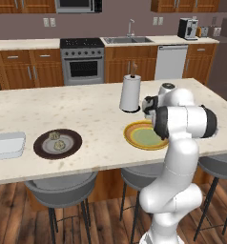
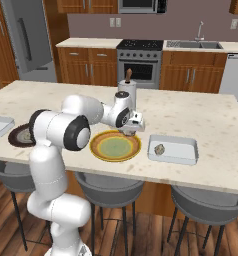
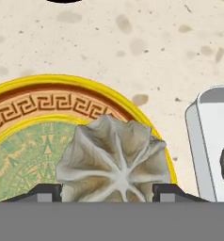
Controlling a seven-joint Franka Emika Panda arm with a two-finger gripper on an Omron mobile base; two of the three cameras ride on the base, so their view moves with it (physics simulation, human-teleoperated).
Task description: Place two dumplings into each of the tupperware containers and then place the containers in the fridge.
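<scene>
Right up close, one dumpling [image 3: 115, 161] sits pinched between the gripper [image 3: 104, 192] tips, pleats facing the hand, hanging over the yellow plate [image 2: 115, 146] near the island's front edge. It's roundish, so no real long axis. One dumpling [image 2: 160, 148] is already in the nearer tupperware container [image 2: 173, 149] beside that plate, long side running along the front edge. Two dumplings [image 1: 56, 139] wait on the brown plate [image 1: 57, 143], and the other container [image 1: 5, 144] looks empty. Fridge [image 2: 28, 35] step not started, so roughly a quarter done, I'd guess.
</scene>
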